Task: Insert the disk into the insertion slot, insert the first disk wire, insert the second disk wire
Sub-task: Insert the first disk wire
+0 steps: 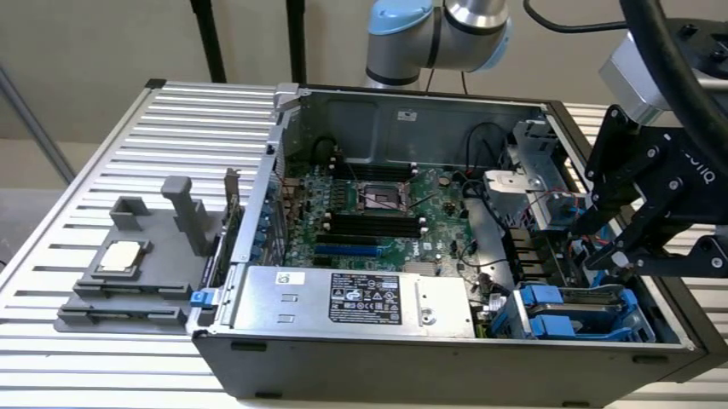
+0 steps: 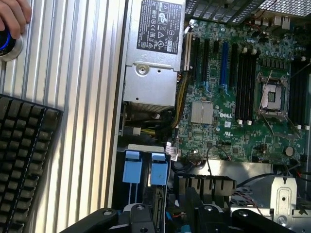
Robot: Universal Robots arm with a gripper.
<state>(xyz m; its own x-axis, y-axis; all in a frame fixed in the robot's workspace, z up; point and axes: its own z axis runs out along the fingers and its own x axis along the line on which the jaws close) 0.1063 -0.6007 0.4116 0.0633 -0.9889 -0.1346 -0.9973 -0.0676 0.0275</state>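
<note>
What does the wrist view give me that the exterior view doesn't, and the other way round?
Wrist view: a black keyboard on the slatted table, and a hand at a round blue-ringed button.

Exterior view: a grey fixture block carrying a square chip on the exterior view's left, and the arm's joints behind the open computer case.

Both: the silver power supply, the green motherboard, and the blue latch tabs at the mouth of the insertion slot.

A ribbed, silver-white metal surface [image 1: 114, 128] spans the scene under even light. Behind it stands a plain beige wall [image 1: 68, 43], with two black upright poles [image 1: 208, 38] in front of it.
</note>
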